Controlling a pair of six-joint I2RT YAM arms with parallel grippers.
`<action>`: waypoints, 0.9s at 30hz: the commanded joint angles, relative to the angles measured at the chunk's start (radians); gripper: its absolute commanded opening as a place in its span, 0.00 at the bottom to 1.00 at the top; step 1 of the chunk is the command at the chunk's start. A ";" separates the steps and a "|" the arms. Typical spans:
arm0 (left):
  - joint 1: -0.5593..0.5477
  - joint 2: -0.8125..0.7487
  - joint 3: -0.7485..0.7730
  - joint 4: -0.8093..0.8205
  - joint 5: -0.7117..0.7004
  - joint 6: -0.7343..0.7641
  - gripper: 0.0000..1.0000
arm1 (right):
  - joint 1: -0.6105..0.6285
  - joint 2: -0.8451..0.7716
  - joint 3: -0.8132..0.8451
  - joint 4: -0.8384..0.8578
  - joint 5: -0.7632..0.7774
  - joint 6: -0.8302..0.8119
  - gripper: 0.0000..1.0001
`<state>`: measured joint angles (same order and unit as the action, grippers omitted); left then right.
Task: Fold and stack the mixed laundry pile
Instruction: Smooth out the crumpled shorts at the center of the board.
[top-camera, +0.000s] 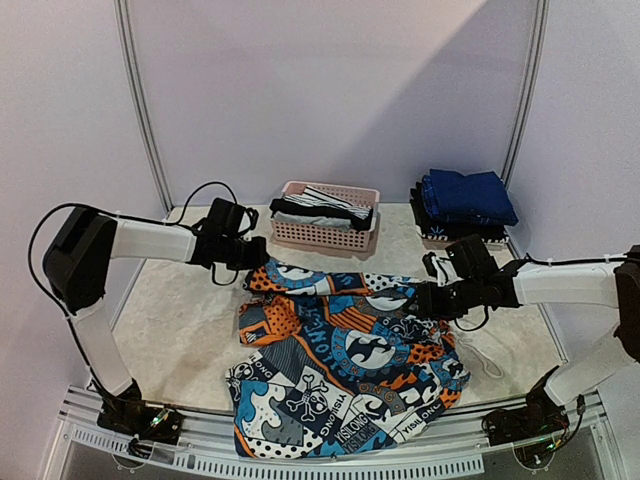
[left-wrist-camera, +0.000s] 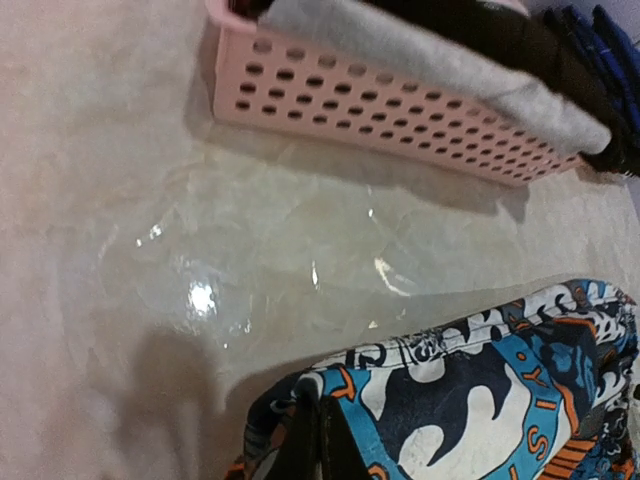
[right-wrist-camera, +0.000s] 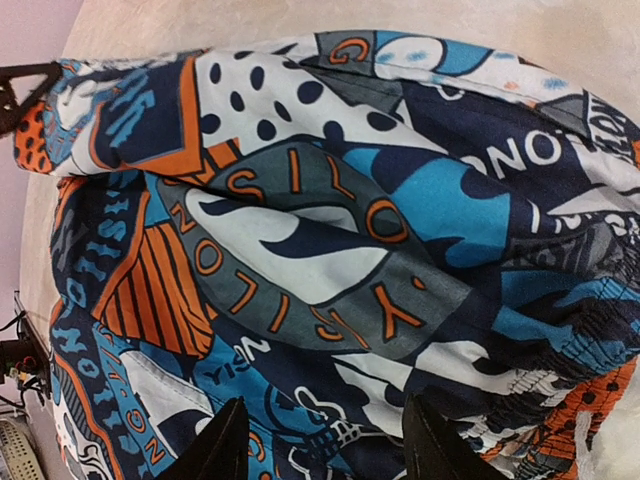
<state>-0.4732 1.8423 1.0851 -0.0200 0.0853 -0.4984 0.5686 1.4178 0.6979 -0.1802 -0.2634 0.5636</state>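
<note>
Bare pale marbled table (top-camera: 175, 320) lies open left of the orange, blue, black and white patterned fabric garment (top-camera: 345, 350) covering the middle; a narrower strip runs on its right. At the back stand a pale pink perforated plastic basket (top-camera: 320, 236) and a stack of folded blue and dark clothes (top-camera: 465, 200); a gap separates them.

Orange-and-blue patterned garment (right-wrist-camera: 330, 250) across the frame — two dark fingers (right-wrist-camera: 225, 448) apart over it

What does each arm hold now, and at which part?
The left fingers are shut on the patterned garment, at its far left corner. The right fingers stand apart over its right side; no hold shows.
</note>
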 joint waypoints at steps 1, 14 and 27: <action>0.015 -0.091 0.047 0.026 -0.124 0.047 0.00 | 0.006 0.030 -0.008 -0.022 0.038 -0.004 0.52; 0.041 -0.055 0.140 0.080 -0.285 0.162 0.00 | 0.004 0.102 0.044 -0.059 0.077 -0.024 0.52; 0.003 -0.168 0.012 0.024 -0.353 0.158 0.63 | 0.006 -0.001 0.028 -0.024 0.061 -0.033 0.54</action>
<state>-0.4480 1.7668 1.1603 0.0319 -0.2180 -0.3439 0.5690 1.4780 0.7235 -0.2241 -0.2111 0.5419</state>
